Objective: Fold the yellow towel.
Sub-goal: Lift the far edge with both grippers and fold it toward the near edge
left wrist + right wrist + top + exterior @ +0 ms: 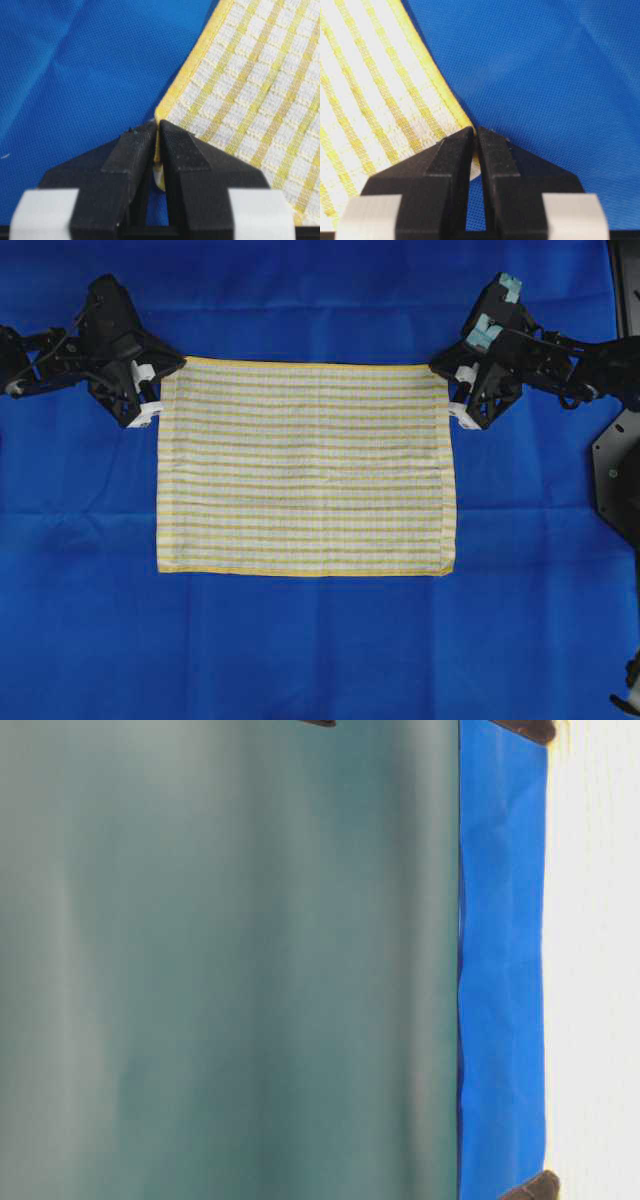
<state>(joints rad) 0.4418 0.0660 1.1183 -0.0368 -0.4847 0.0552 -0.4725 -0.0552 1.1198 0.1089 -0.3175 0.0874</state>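
The yellow towel lies flat in the middle of the blue surface. The left gripper and right gripper each pinch a far corner, jaws closed tight.

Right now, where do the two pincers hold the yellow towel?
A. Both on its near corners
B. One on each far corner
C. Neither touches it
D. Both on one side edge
B: overhead, the left pincer and right pincer sit at the far corners of the yellow towel, and each wrist view shows jaws shut on the hem.
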